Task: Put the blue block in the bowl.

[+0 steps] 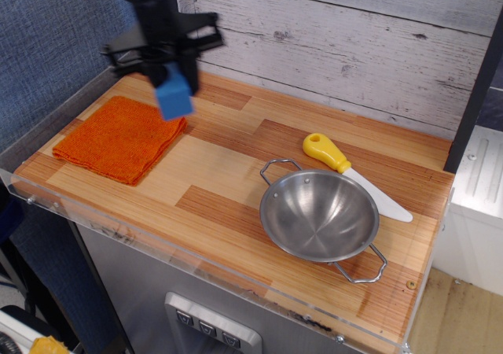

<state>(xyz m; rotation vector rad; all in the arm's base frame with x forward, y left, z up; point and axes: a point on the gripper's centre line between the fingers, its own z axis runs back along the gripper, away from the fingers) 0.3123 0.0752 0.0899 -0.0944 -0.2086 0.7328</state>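
Our claw grips the blue block aloft; we should release only above the bowl, well off to the right in view.

Orange cloth lies flat at the wooden counter's left end. Yellow-handled knife rests right, blade pointing right.

Bare worktop lies open between the orange cloth and the bowl. The yellow-handled knife lies just behind the bowl; the plank wall closes the back.
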